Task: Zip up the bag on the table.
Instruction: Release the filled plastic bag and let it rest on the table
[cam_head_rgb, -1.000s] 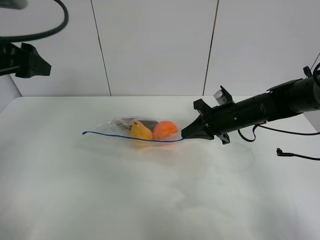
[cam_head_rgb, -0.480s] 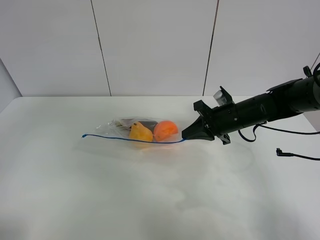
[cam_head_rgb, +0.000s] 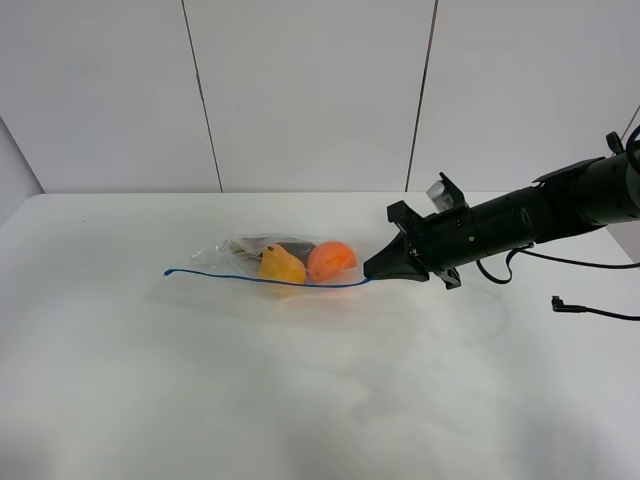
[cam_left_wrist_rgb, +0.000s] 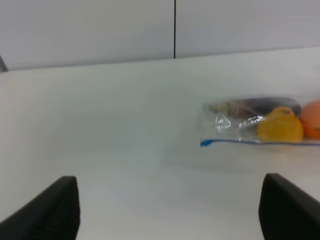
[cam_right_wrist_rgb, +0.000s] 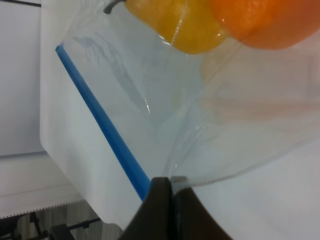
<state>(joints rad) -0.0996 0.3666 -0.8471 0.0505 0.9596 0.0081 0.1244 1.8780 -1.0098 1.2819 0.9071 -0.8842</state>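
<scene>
The worktop (cam_head_rgb: 300, 400) is plain matte white, wide and rounded at its corners; behind it stands a pale grey wall (cam_head_rgb: 300, 90) of flat panels split by thin dark seams (cam_head_rgb: 201, 95); a thin black cable (cam_head_rgb: 590, 311) lies on the worktop at the right edge of the high view.

The bag (cam_head_rgb: 232, 262) rests, bulging and with its right corner held up, near the middle of the worktop, towards the far side; it is clear plastic, with its blue zip strip (cam_head_rgb: 250, 277) running along the near edge; through it show an orange item (cam_head_rgb: 331, 258), a yellow item (cam_head_rgb: 281, 264) just beside it, and a dark item (cam_head_rgb: 295, 246) behind them.

The right claw (cam_head_rgb: 368, 272) is pressed closed on the right end of the blue zip strip, at the bag's corner; the wrist view shows the strip running in between its closed tips.

The left claw (cam_left_wrist_rgb: 169, 179) is spread wide and holds nothing; it hangs above bare worktop, well apart from the bag's left end.

Against half a second ago the bag and the right arm lie the same; a second ago a dark arm part showed at the upper left of the high view, and it is gone now.
</scene>
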